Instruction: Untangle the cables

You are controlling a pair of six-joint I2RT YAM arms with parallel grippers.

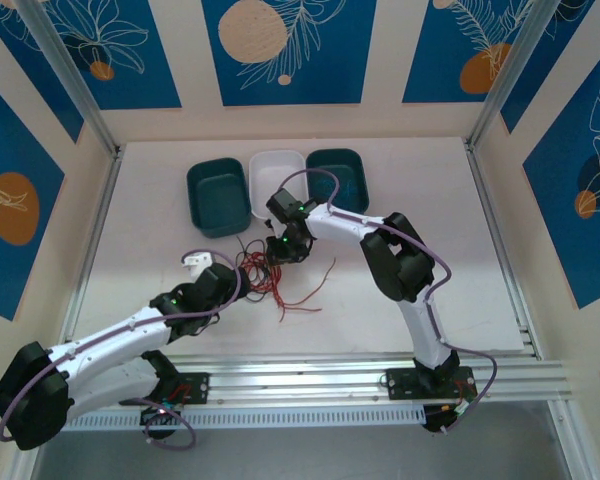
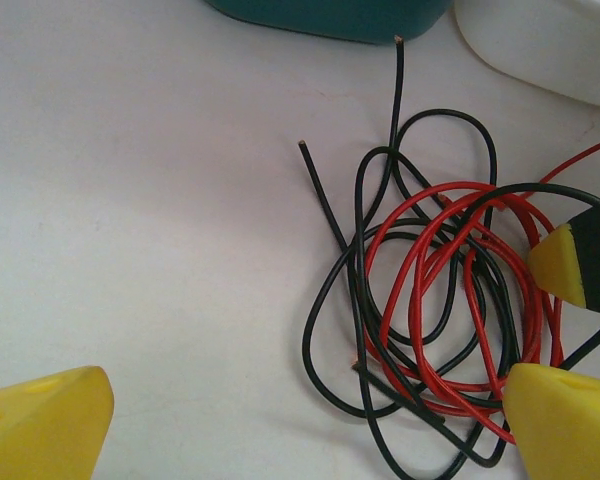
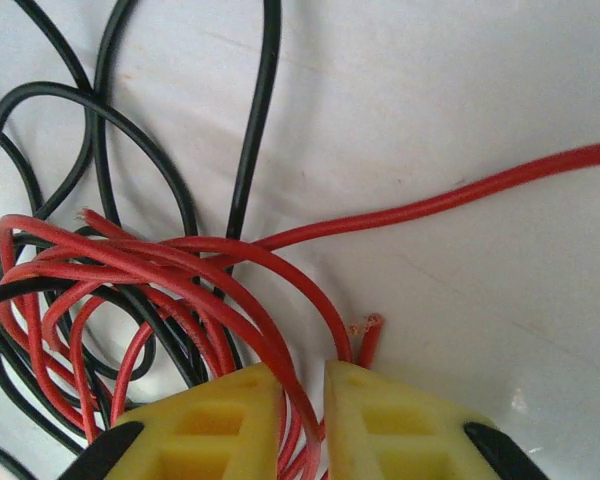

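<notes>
Pinching glossy red cables: right claw | left claw spread wide | thin black loops tangled

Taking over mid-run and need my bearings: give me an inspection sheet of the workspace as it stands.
Surface: white table, no spills seen.
Job's things: red cable and black cable looped through each other in one tangle at mid-table.
Clutter: left teal bin, white bin and right teal bin at the far side, looking empty.
Hands: left hand wide open, with the tangle toward its right finger. Right hand nearly closed, red strands in the gap.
Cables: lavender arm cables run along both arms.
Surroundings: blue-and-cream patterned walls, aluminium frame.
</notes>
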